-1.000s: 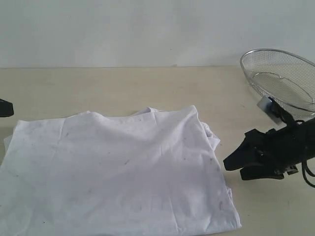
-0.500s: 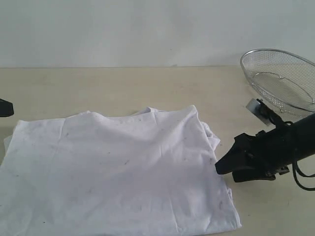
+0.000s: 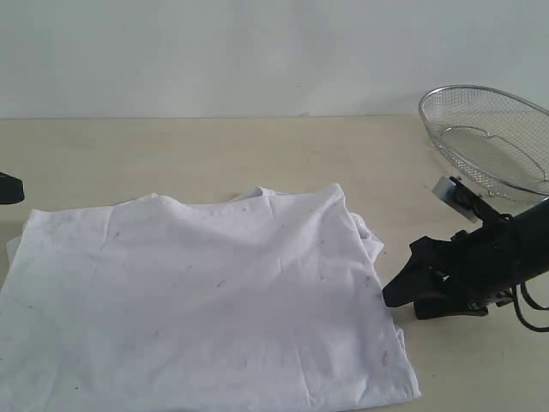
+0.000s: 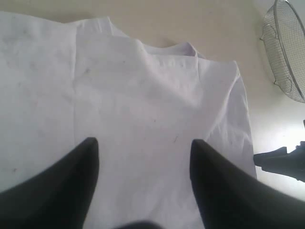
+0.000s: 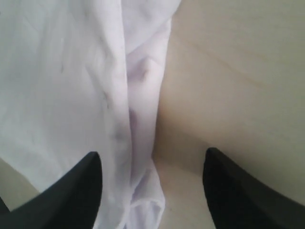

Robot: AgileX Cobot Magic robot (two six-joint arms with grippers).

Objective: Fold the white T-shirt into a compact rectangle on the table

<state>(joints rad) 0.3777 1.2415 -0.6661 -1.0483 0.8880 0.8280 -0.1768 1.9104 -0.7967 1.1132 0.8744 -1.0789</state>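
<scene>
The white T-shirt (image 3: 206,300) lies flat on the table (image 3: 214,146) as a wide folded panel, plain side up, with layered edges bunched along its right side (image 5: 143,95). My right gripper (image 3: 401,287) sits low just off that right edge, fingers apart, and nothing is gripped; in the right wrist view the gripper (image 5: 152,152) straddles the shirt's edge and bare table. In the left wrist view the left gripper (image 4: 144,142) hovers open above the middle of the shirt (image 4: 143,95), empty. No lettering or neck tag shows.
A silver wire-mesh basket (image 3: 493,137) stands at the back right, behind the right arm, and also shows as the basket (image 4: 286,47) in the left wrist view. A small black part (image 3: 9,187) pokes in at the far left edge. Bare table lies behind the shirt.
The right gripper dropped and slid left toward the shirt's right edge, then eased back slightly. The shirt and the left gripper have not moved.
</scene>
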